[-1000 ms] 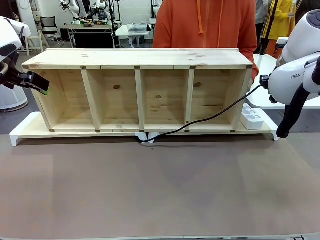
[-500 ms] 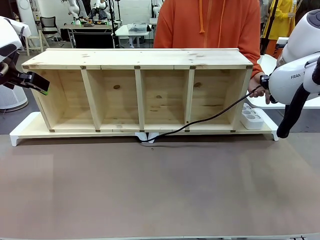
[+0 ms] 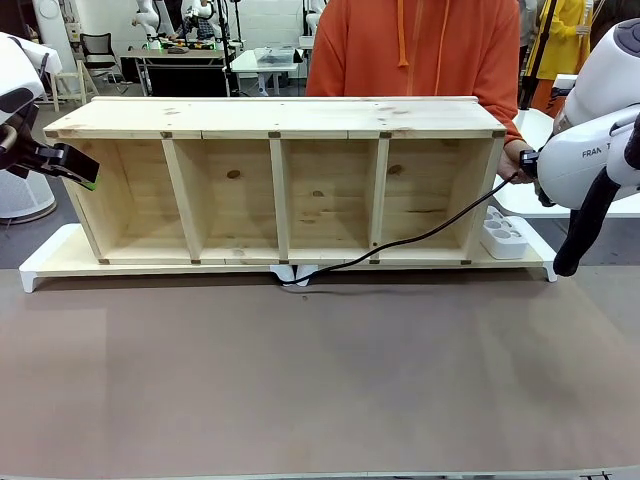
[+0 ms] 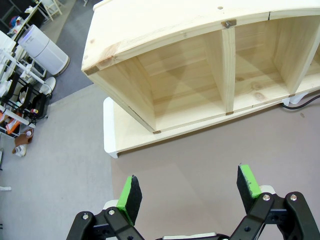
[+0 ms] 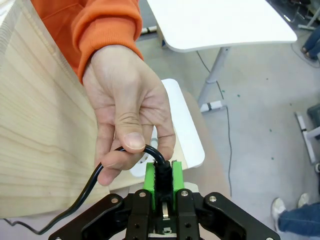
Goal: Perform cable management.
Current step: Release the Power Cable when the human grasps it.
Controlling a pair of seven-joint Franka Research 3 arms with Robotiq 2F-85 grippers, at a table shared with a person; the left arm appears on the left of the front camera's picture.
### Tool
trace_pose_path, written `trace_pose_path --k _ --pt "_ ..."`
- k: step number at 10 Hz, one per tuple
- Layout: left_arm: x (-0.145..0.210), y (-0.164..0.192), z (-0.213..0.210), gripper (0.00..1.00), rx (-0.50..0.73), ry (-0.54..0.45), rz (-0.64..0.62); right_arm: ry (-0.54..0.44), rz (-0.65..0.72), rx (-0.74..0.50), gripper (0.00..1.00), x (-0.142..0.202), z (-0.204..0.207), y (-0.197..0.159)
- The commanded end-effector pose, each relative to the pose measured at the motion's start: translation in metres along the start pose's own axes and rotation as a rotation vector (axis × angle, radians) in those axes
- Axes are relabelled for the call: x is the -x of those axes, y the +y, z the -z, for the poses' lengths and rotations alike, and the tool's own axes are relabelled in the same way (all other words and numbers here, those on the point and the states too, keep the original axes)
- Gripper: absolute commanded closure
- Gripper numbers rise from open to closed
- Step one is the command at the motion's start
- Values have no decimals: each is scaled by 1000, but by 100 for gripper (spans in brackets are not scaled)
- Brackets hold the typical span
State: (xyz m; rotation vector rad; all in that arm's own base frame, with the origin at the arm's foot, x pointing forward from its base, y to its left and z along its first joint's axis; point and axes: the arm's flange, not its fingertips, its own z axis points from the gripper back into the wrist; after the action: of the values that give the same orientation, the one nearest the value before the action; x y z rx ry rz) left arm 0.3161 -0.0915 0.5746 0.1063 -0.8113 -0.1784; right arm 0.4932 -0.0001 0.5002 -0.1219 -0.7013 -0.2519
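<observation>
You get bright, even overhead light and sharp focus; soft shadows fill the pale pine shelf's compartments point(image 3: 320, 200), and your left wrist view bows that shelf's top edge outward.

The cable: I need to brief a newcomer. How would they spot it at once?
Find the long wooden shelf. A thin black cable runs from under its front edge up to its right end, where the right gripper and a person's hand hold its plug end. Nearby, the power strip is white and blocky.

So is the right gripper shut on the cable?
Yes, the right gripper is shut on the cable near its plug end; the person's hand pinches it too.
</observation>
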Motion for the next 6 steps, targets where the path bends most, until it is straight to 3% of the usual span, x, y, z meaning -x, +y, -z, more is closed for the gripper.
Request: trace_pose_path --k 1,2,3,4,5,6 --pt "0 0 0 0 -2 0 -4 -5 -6 12 84 0 0 1" --pt "0 0 0 0 -2 0 -4 0 0 0 84 0 0 0" --pt "0 0 0 0 -2 0 -4 29 8 -5 66 0 -2 -2" --pt "0 0 0 0 -2 0 -4 36 -2 -7 64 1 -3 -2" --pt "0 0 0 0 -2 0 -4 41 -3 0 46 1 -2 -3" --pt "0 0 0 0 -2 0 -4 44 -6 5 44 1 -2 -3"
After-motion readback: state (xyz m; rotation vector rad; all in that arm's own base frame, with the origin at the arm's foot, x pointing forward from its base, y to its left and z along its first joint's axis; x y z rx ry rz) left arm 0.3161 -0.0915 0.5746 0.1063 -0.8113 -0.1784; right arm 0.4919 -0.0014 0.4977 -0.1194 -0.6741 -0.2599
